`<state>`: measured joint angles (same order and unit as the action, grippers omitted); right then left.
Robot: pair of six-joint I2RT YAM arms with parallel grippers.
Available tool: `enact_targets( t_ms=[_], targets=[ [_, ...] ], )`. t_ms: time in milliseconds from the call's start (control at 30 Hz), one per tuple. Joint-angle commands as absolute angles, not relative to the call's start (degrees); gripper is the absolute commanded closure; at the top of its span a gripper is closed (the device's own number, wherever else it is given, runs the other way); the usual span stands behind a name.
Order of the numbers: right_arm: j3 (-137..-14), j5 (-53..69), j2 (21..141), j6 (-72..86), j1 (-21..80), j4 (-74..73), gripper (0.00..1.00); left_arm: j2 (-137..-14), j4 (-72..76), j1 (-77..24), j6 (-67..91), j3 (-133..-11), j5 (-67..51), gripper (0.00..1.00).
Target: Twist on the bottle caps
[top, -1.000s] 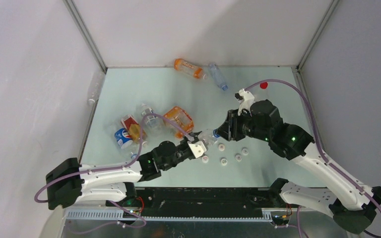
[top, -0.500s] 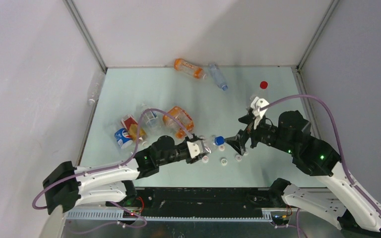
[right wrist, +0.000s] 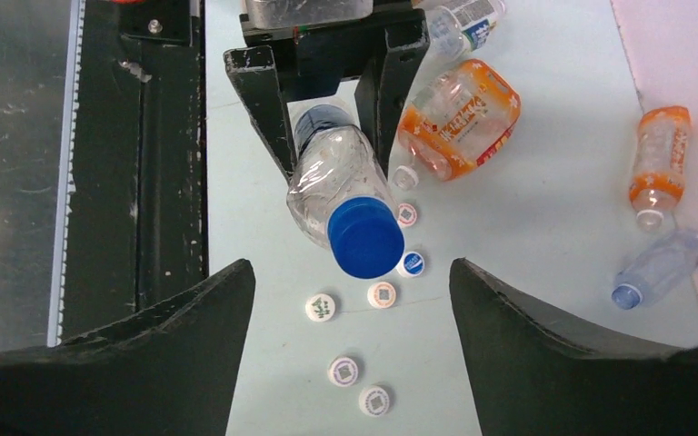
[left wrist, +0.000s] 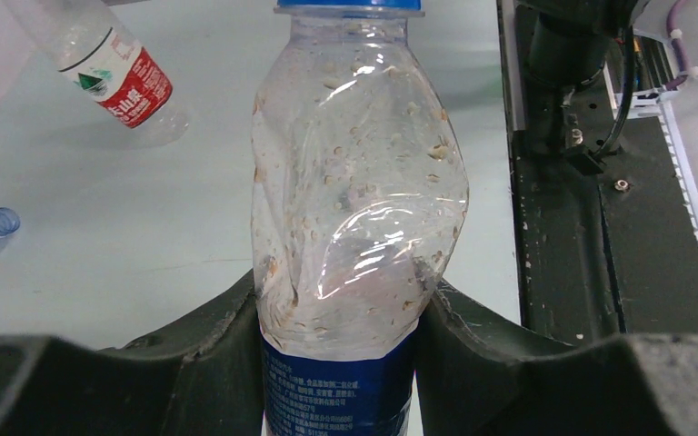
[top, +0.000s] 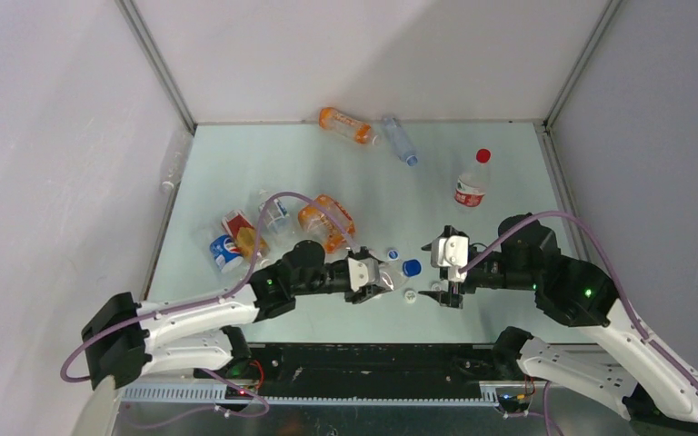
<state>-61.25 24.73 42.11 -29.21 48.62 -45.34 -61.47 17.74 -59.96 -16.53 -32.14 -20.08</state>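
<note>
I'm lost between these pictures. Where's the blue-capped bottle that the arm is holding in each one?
Top external: bottle, low centre, lying sideways.
Left wrist: centre, filling the frame, cap at top edge.
Right wrist: upper centre, cap towards camera.
Shared landmark: left gripper clamped around it.

The crumpled clear plastic bottle (left wrist: 359, 209) in the centre of the left wrist view is thin and glossy, with bright glints along its dents. Its blue film label (left wrist: 336, 395) at the bottom edge shines too. The blue plastic screw cap (right wrist: 364, 238) looks smooth and dull. The black fingers (left wrist: 223, 341) of the left gripper (left wrist: 341, 313) are matt, grainy and scuffed pale at the edges. The pale green tabletop (right wrist: 527, 300) is smooth with a soft sheen. The dark metal base plate (right wrist: 18, 136), at the left of the right wrist view, is scratched.
</note>
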Motion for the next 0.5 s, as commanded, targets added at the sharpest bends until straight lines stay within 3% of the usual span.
enact_targets(
  t_ms=[0,267,467],
  targets=[
    [-60.89,26.79,42.32,-33.88,49.08,-44.38,0.23,-62.23,17.04,-59.68,-17.46,-35.22,-23.44,0.75],
    [-60.85,28.17,43.6,-33.49,49.12,-43.01,0.4,-62.68,17.67,-59.68,-18.56,-35.31,-25.14,0.75],
    [-60.9,29.58,44.37,-33.36,49.13,-43.22,0.44,-62.27,17.62,-59.68,-19.67,-35.64,-25.96,0.75]
  ],
)
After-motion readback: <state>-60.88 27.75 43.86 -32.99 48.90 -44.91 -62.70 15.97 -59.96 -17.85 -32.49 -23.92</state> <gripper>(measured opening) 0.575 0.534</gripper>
